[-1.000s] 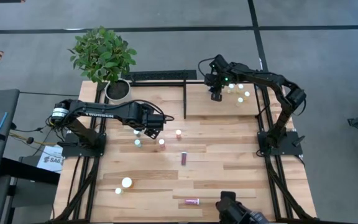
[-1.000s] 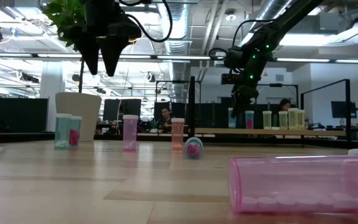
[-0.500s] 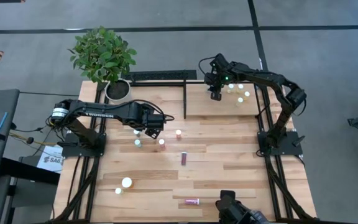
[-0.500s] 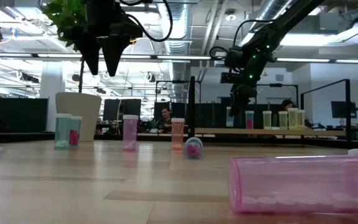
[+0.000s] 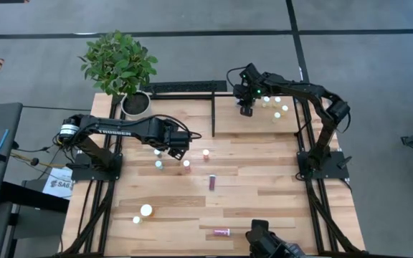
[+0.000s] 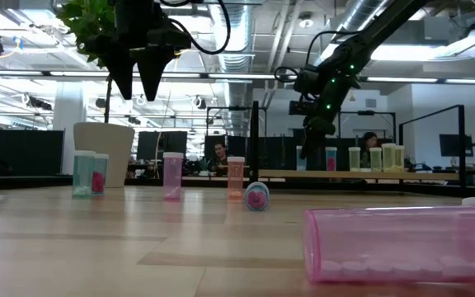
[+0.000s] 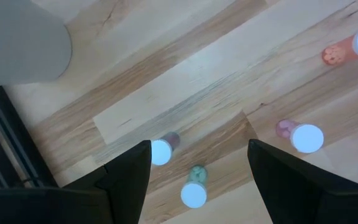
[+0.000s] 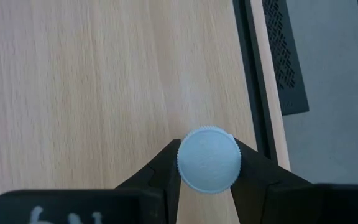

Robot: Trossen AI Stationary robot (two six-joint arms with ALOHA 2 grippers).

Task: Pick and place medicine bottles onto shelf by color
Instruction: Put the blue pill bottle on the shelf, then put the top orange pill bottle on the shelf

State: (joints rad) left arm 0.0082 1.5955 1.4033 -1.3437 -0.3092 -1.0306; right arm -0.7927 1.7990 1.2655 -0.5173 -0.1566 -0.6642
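Medicine bottle point(image 8: 208, 160), white-capped, is pinched in the right gripper's point(image 5: 246, 109) jaws, which have crept toward the shelf's point(image 5: 224, 113) far left corner, so placement looks close. Left gripper point(image 5: 176, 149), jaws spread, hovers over bottles mid-counter point(image 5: 264, 179). An office room lies beyond, with a potted plant point(image 5: 118, 64) at the counter's far left corner.
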